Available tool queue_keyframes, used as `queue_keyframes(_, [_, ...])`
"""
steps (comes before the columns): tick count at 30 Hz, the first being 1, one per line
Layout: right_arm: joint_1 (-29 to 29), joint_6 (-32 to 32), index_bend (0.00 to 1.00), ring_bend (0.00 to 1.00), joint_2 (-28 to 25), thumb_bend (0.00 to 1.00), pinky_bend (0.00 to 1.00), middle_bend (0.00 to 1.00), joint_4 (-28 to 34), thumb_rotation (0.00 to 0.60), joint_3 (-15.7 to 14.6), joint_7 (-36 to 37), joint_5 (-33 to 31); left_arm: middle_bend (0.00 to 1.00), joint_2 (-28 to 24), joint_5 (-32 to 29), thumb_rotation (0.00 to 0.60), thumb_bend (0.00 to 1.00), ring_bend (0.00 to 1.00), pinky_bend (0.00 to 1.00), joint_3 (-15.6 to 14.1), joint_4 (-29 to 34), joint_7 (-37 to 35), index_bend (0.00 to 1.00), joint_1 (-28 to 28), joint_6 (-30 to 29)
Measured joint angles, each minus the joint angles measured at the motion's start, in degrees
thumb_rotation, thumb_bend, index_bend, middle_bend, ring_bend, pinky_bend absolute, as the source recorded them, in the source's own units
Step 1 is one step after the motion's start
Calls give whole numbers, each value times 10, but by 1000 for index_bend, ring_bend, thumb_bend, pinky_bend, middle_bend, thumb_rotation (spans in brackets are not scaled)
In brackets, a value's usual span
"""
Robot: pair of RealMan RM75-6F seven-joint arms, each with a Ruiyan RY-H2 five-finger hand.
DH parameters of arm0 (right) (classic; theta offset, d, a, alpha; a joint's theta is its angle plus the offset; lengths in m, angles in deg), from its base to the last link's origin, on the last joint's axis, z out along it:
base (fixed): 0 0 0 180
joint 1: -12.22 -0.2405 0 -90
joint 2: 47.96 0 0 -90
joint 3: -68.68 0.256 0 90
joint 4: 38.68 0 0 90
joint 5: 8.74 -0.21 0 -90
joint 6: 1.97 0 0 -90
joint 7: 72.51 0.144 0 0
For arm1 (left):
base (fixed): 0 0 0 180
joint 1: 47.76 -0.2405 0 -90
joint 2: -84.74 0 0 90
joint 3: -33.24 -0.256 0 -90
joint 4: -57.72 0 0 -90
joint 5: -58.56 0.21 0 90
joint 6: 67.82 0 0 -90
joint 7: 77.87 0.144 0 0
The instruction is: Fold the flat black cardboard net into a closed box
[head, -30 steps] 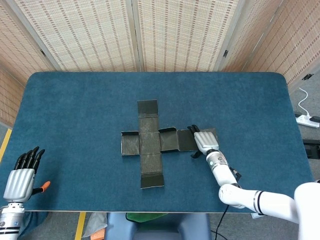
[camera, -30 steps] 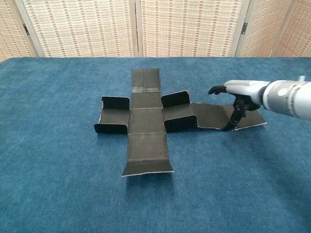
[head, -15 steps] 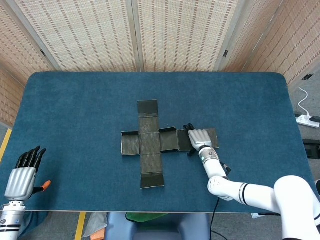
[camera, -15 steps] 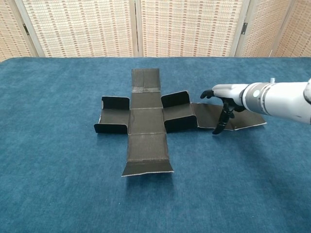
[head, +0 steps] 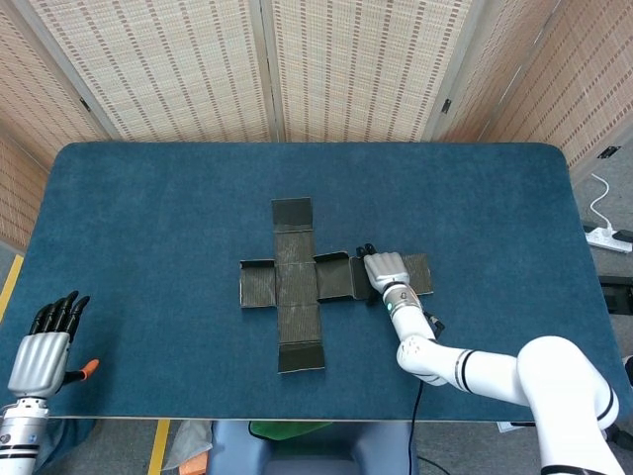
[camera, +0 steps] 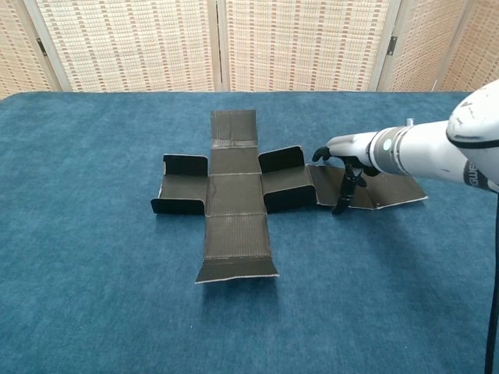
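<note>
Left robot hand (head: pixel 40 358) idle over the surface's near-left corner, fingers straight and apart, holding nothing. Cardboard net (head: pixel 297 284) sits mid-surface (head: pixel 148 218), mostly flat, some small side tabs already raised. Right robot hand (head: pixel 384 272) over the long right-side panel, fingers down on it, not gripping. Step: starting the right-panel fold. Next: get fingers under that panel's edge and lift inward.

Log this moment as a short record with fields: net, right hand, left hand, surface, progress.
net: black cardboard net lies spread in a cross, side flaps partly raised
right hand: right hand over the net's long right panel, fingers pointing down at it; grip unclear
left hand: left hand at near left edge, holds nothing
surface: blue table
progress: box not yet formed
</note>
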Motion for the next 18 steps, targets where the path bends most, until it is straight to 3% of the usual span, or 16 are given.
queue_keyframes(8, [-17, -6, 7, 745, 9, 140, 962, 34, -10, 600, -17, -20, -24, 0, 0, -4, 600, 197, 0, 84, -1, -4, -5, 3, 0, 4])
queue_keyframes(14, [-14, -28, 209, 764, 8, 190, 969, 147, 12, 600, -16, -12, -13, 0, 1, 1, 600, 197, 0, 84, 0, -9, -22, 13, 4, 6])
queue_keyframes(18, [-1, -45, 235, 775, -2, 211, 973, 224, 46, 600, -11, 13, 20, 0, 8, 14, 600, 196, 43, 94, 7, -26, -46, 63, 19, 12])
